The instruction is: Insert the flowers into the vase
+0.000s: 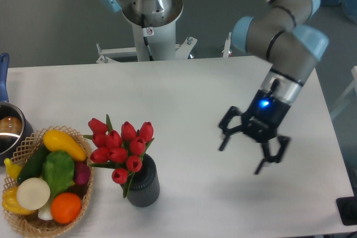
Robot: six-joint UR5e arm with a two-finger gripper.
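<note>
A wicker basket of vegetables sits beside a metal pot.

1 fixed camera looks down from high in front of the white rectangular table, facing the grey cylindrical robot base at the far edge. It stands at middling range; the table's left and near edges are cut off.

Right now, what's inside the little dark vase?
The flowers: red tulip buds and green leaves stick up out of the vase, leaning left toward the basket. The stem bottoms are hidden inside its dark walls. The gripper hangs open, away to the right.
</note>
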